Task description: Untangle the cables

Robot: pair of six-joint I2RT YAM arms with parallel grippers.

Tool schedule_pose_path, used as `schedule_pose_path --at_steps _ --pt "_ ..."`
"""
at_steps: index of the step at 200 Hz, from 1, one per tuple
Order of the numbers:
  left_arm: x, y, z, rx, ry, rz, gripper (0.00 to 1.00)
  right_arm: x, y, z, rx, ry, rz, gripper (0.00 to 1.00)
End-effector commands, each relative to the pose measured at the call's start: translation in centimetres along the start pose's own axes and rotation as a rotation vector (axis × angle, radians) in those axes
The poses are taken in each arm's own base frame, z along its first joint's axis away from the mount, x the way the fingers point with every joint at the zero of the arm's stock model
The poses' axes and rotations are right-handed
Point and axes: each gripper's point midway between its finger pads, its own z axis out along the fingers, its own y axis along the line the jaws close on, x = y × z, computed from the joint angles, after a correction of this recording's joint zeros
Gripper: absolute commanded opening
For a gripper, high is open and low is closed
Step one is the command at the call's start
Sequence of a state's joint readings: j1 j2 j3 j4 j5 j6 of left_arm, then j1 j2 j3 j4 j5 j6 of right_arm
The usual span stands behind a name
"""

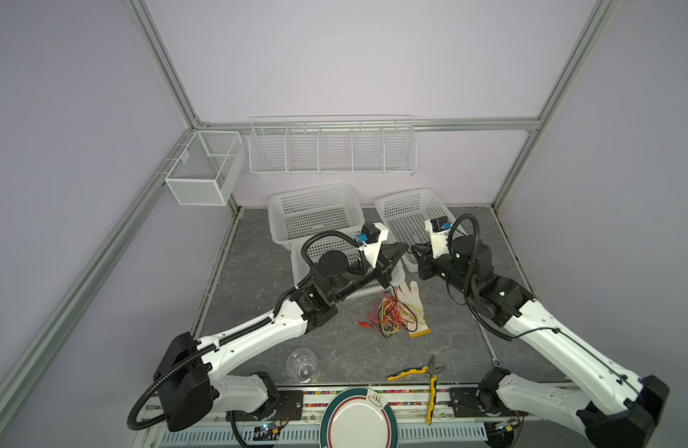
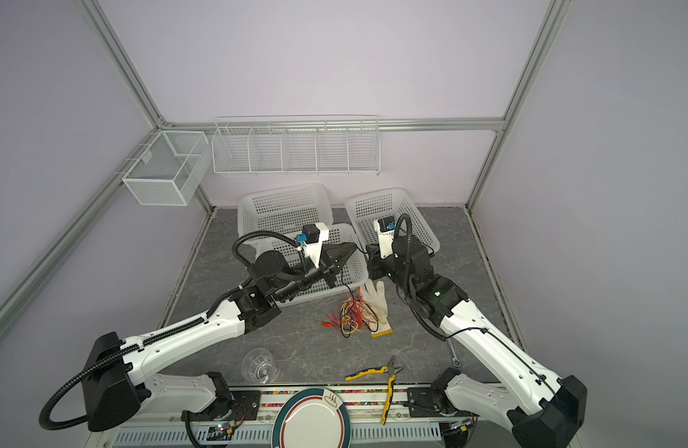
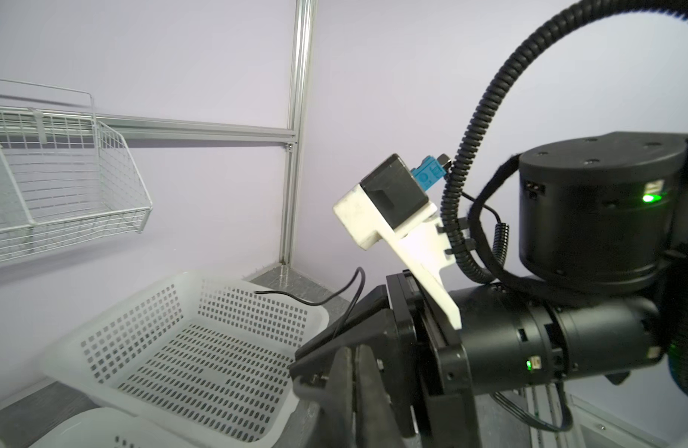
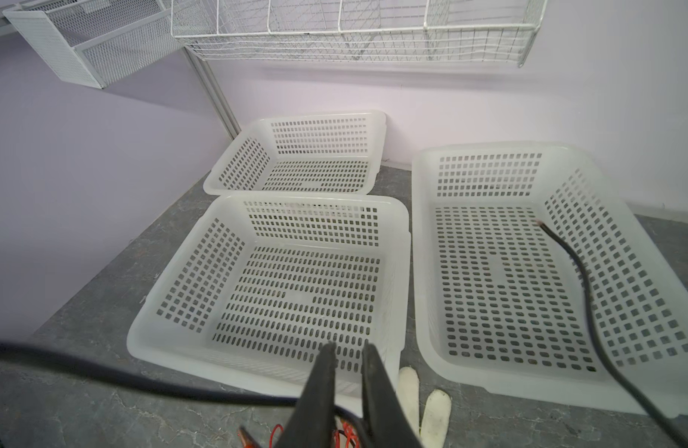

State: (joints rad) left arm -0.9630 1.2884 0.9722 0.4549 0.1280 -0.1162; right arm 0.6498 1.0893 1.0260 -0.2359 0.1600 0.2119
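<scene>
Right gripper (image 4: 348, 347), jaws slightly parted, faces left gripper (image 3: 353, 353) clamped on thin black cable (image 4: 586, 294), while thin red and yellow cables (image 1: 393, 318) mid-frame lie tangled.

Your table, from the near edge to the back wall.
At the near edge you have the plate (image 1: 358, 391), with the cup (image 1: 301, 366) to its left and the pliers (image 1: 432, 374) to its right. Mid-table the cables (image 1: 389, 316) lie heaped, partly on the glove (image 1: 412, 294) to their right. Just behind the heap stands the front basket (image 4: 303, 198), the rear basket (image 4: 315, 114) behind it by the wall, and the right basket (image 4: 416, 232) beside both. The end of one strand (image 4: 579, 271) lies in the right basket. Above them hang the rack (image 1: 331, 151) and, further left, the mesh box (image 1: 202, 170).
</scene>
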Motion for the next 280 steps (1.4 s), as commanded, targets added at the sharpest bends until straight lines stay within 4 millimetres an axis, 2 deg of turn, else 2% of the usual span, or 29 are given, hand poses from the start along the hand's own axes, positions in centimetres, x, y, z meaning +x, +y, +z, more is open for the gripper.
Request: schedule_pose_path --at_steps 1,36,55,94,127,156,189,227,263,274,279,280 --pt "-4.7 0.2 -1.0 -0.052 -0.094 0.081 0.00 2.9 -0.6 1.4 0.017 0.082 0.001 0.26" --pt "-4.9 1.9 -1.1 -0.157 -0.052 0.139 0.00 5.3 -1.3 2.3 0.037 0.145 0.015 0.38" --pt "-4.8 4.0 -1.2 -0.265 -0.028 0.173 0.00 6.4 -1.7 2.5 0.049 0.171 0.017 0.41" --pt "-5.4 8.1 -1.3 -0.385 0.003 0.183 0.00 7.3 -2.2 2.8 0.061 0.198 0.018 0.45" --pt "-3.9 11.1 -1.5 -0.466 0.051 0.211 0.00 7.8 -2.3 3.3 0.066 0.214 0.020 0.47" --pt "-0.6 13.6 -1.4 -0.552 0.122 0.210 0.00 8.5 -2.2 4.0 0.058 0.239 0.021 0.49" --pt "5.7 15.5 -1.4 -0.611 0.258 0.168 0.00 9.5 -2.1 4.7 0.050 0.275 0.023 0.50" --pt "12.6 17.5 -3.6 -0.710 0.387 0.109 0.00 10.9 -2.3 5.2 0.057 0.321 0.022 0.51" --pt "16.6 19.7 -5.8 -0.801 0.491 0.047 0.00 12.3 -2.1 5.4 0.046 0.386 0.022 0.55" --pt "17.3 20.5 -6.6 -0.842 0.514 0.024 0.12 12.7 -2.0 5.3 0.042 0.398 0.021 0.57" --pt "17.6 20.9 -7.0 -0.865 0.523 0.012 0.19 13.0 -2.0 5.2 0.042 0.406 0.021 0.58" --pt "17.6 21.0 -7.0 -0.868 0.524 0.010 0.24 13.0 -2.0 5.2 0.042 0.405 0.021 0.58"
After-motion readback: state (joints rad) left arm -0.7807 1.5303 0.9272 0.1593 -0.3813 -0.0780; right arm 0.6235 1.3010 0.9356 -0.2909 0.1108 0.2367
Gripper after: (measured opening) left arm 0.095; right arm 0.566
